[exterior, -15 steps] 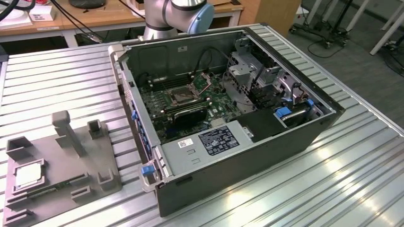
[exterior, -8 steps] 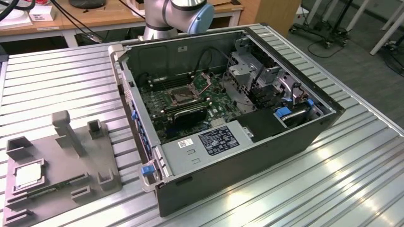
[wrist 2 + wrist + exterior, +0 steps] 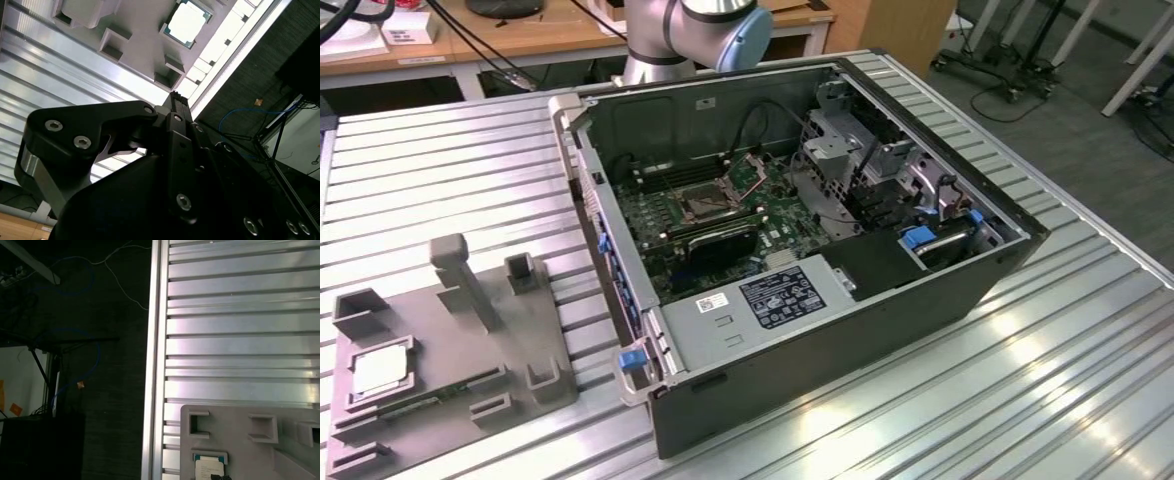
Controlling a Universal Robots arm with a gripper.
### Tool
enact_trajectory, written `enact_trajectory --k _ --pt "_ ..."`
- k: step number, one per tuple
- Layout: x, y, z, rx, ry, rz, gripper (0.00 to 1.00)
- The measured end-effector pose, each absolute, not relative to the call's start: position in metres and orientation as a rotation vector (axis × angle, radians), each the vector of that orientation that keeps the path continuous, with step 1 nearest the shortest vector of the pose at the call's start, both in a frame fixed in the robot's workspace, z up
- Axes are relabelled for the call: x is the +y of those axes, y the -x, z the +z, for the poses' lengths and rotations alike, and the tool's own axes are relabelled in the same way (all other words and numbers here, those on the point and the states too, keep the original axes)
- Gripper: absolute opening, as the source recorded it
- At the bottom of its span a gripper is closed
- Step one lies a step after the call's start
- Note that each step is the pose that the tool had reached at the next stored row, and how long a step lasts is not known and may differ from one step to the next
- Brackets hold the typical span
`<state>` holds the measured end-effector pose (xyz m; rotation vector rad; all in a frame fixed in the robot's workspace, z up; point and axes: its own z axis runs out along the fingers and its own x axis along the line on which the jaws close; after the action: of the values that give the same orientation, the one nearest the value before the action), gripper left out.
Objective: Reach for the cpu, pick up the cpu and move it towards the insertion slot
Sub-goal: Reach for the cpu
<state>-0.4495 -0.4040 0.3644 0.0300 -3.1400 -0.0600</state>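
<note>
Empty gripper (image 3: 175, 97) is hovering near grey holder (image 3: 145, 55); spread or pressed together, cannot tell. The cpu (image 3: 186, 22) is lying flat in a recess at holder's corner by bench (image 3: 240, 315) edge. Judging best approach: squaring over chip, descending level, taking opposite rims.

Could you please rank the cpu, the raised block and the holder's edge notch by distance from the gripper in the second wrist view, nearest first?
1. The edge notch, just beyond the gripper.
2. The cpu, in its recess near the table edge.
3. The raised block, across the holder.
</note>
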Motion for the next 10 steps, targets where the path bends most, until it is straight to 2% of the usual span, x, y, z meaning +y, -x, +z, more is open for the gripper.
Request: enact_trajectory --k 10 --pt "-0.4044 0.4496 0.3639 -3.14 -0.03 -0.06 0.11"
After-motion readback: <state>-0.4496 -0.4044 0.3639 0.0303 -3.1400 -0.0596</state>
